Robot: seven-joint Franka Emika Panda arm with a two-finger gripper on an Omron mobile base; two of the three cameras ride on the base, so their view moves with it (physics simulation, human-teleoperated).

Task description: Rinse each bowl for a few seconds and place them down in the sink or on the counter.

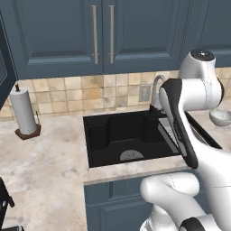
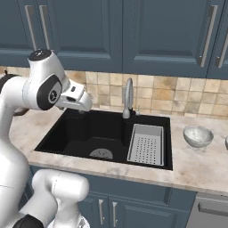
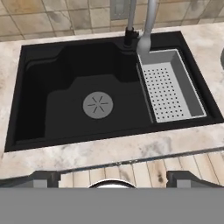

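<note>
Arm rises from the base at the near edge, elbow folded high, forearm reaching over the left part of the sink [image 2: 80, 133]; gripper [image 3: 112, 178] hangs above the near rim, looking down into the basin; fingertips [image 3: 43, 178] stand far apart, jaws wide, nothing between them; one bowl [image 2: 197, 136] sits upright on the counter [image 2: 200, 162] right of the sink, well apart from the gripper; grey perforated tray [image 2: 147, 144] lies in the sink's right side; faucet [image 2: 128, 98] stands at the far rim.
</note>
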